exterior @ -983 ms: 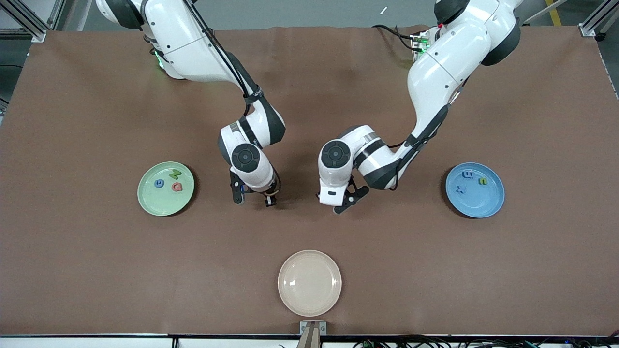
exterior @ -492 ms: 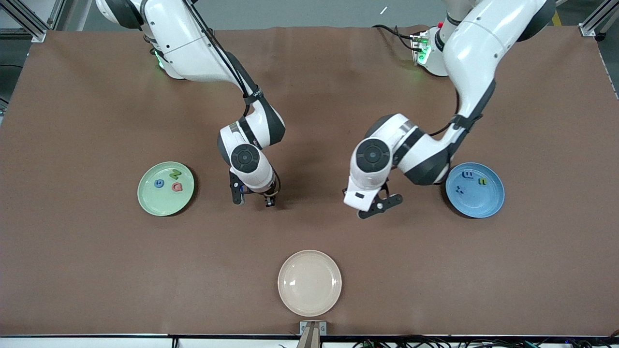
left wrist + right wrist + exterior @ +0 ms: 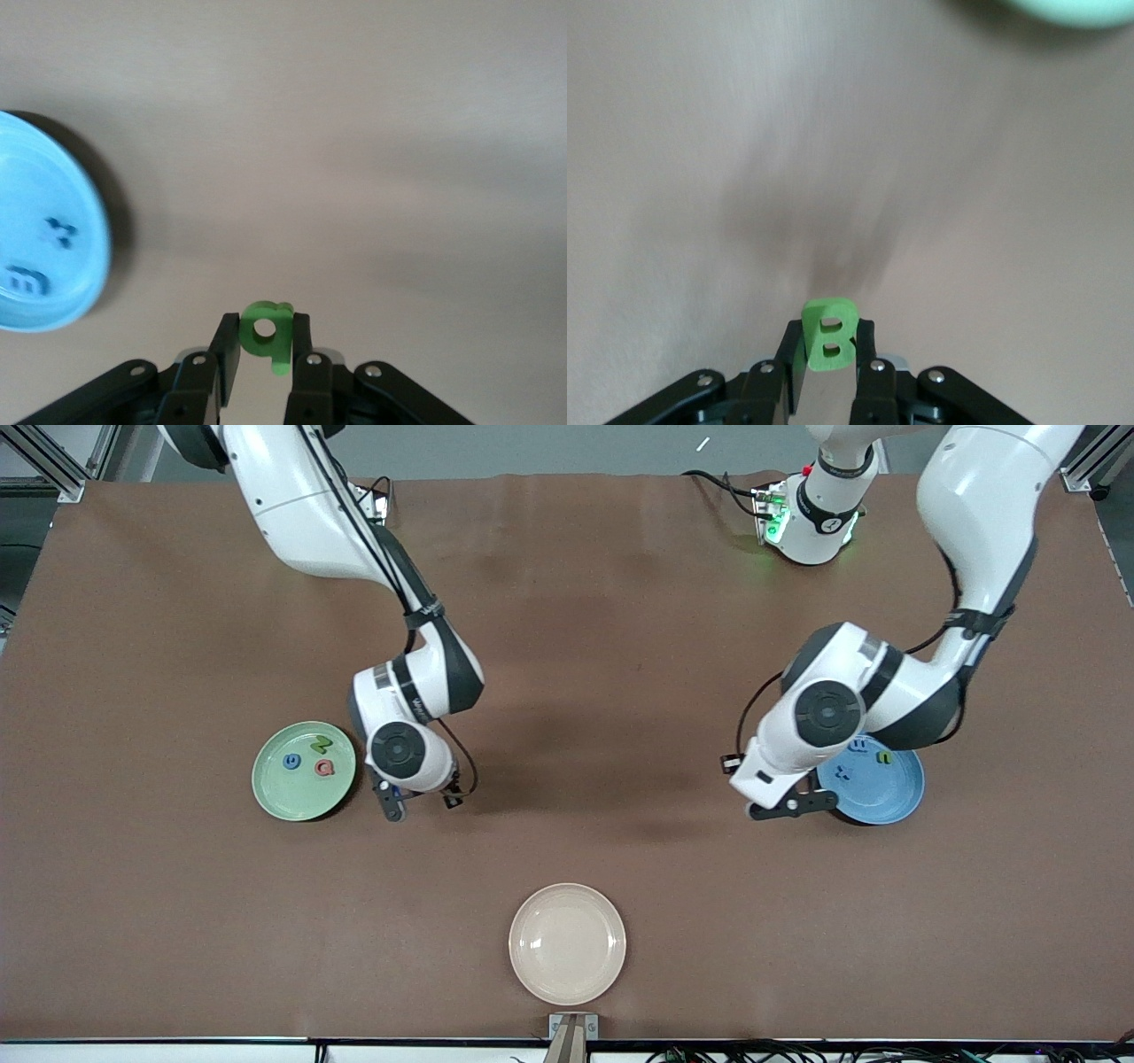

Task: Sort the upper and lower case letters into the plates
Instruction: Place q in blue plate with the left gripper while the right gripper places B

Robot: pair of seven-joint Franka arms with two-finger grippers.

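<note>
A green upper-case B (image 3: 830,334), upright, was pinched in the right gripper (image 3: 830,354) over bare table beside the mint green plate (image 3: 304,771). Only the left wrist view revealed the green lower-case q (image 3: 267,329) clamped by the left gripper (image 3: 266,354), the sky blue plate (image 3: 53,257) at its ten o'clock.

I see N, G, Q in the mint plate (image 3: 304,771); m, x, n in the blue plate (image 3: 877,788). Green B (image 3: 830,334) and green q (image 3: 267,333) stand pinched upright, airborne.

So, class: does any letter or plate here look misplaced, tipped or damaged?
Nothing stands out. The green plate holds N, G, Q; the blue plate lowercase ones. Both claws are shut: right on B, left on q.
</note>
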